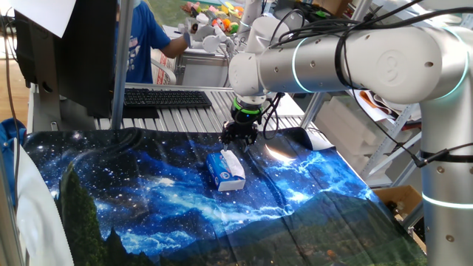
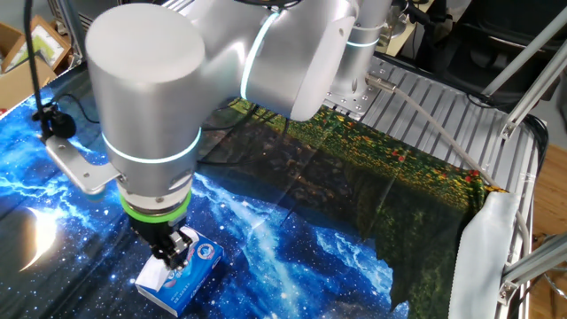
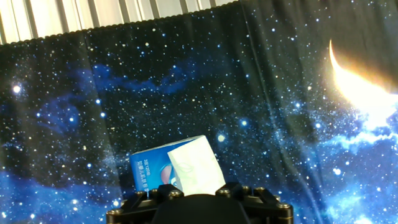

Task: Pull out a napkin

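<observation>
Starry cloth (image 1: 148, 192); pincer (image 1: 238, 137) open near soft white napkin (image 3: 196, 167) above blue pack (image 1: 222, 171).

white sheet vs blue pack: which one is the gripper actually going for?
The napkin: the white sheet standing up out of the blue pack. The gripper is open near its top edge; the pack lies flat on the cloth below, untouched.

A galaxy-print cloth (image 1: 148, 192) covers the table (image 1: 185, 118); 1 blue tissue pack (image 1: 224, 171) lies on it.
</observation>
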### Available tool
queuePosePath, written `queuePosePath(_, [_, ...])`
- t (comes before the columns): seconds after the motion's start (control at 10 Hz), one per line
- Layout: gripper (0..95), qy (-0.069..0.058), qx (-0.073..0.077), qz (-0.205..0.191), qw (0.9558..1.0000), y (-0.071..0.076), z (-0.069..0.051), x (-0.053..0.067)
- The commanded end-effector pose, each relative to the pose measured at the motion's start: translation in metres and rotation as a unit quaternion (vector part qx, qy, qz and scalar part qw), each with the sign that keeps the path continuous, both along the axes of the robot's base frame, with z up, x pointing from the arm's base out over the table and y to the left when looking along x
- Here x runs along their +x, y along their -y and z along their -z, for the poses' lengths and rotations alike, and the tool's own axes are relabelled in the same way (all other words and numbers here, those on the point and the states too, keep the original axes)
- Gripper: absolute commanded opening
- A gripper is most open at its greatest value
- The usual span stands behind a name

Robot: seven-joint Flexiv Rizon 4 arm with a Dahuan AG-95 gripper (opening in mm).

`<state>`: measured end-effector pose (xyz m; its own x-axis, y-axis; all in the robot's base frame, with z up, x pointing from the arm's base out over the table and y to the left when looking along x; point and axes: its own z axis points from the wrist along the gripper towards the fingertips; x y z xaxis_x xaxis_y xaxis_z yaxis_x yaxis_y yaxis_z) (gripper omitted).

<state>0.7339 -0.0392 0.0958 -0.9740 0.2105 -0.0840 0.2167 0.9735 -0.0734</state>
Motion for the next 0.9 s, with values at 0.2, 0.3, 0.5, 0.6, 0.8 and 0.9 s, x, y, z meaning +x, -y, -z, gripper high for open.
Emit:
queuePosePath(0.2, [57.0, 0.0, 0.0, 0.0, 1.0, 0.0, 0.0, -0.001])
queuePosePath(0.3, [57.0, 0.0, 0.0, 0.0, 1.0, 0.0, 0.0, -0.001])
queuePosePath(0.5, [57.0, 0.0, 0.0, 0.0, 1.0, 0.0, 0.0, -0.001])
queuePosePath(0.6, [57.0, 0.0, 0.037, 0.036, 0.9987, 0.007, 0.028, -0.005])
queuePosePath(0.8, [57.0, 0.001, 0.037, 0.038, 0.9986, 0.007, 0.029, -0.006])
queuePosePath(0.9, [57.0, 0.001, 0.037, 0.039, 0.9985, 0.007, 0.029, -0.005])
